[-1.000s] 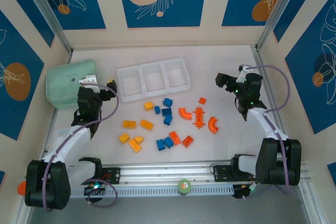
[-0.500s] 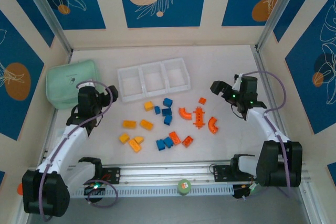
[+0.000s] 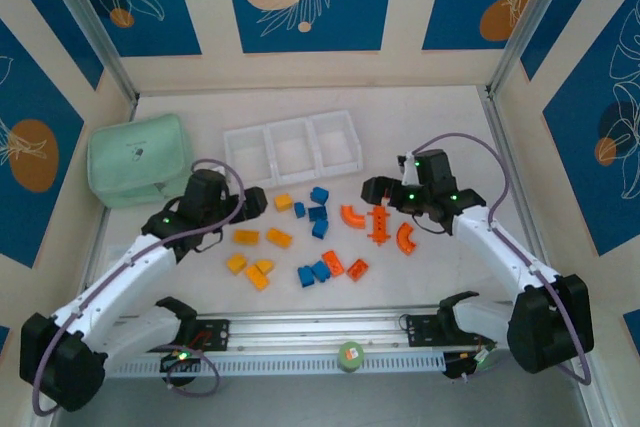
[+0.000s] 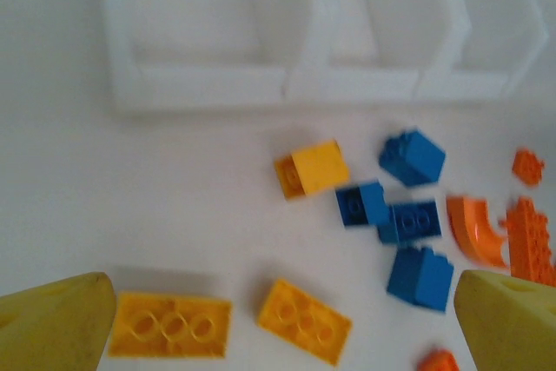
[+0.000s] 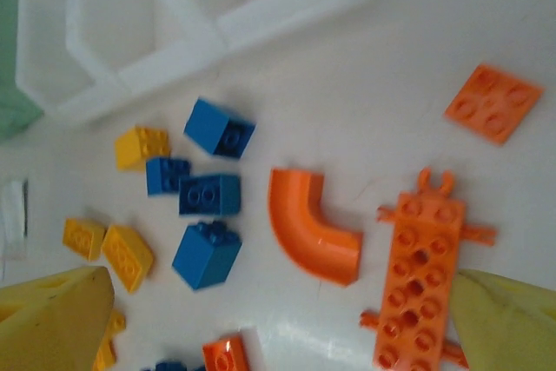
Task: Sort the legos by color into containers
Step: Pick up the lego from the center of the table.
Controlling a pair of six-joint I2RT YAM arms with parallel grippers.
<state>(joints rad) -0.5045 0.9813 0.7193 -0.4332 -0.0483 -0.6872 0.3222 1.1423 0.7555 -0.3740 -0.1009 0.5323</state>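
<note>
The left gripper [image 3: 252, 201] has its yellow fingers [image 4: 54, 323] spread wide, grasping and touching nothing, over the yellow-orange plastic bricks [image 4: 172, 326]. The right gripper [image 3: 373, 190] is just as wide apart. Its yellow fingers [image 5: 52, 317] are empty, hanging over a red-orange curved arch [image 5: 308, 228] and a red-orange studded bar [image 5: 417, 280].

The legos [image 3: 320, 229] lie loose in the middle of the table, between its near edge and the translucent white plastic tray [image 3: 292, 181]. The tray sits toward the far edge, with nothing in its three square compartments. There are six blue bricks. Six pieces are red-orange: two arches, one bar, one flat square plate [image 5: 493, 102] and two small bricks. Yellow-orange ones number five or six; two sit pressed together, so I cannot tell which. A mint-green fabric pouch [image 3: 135, 159] rests by the left edge.
</note>
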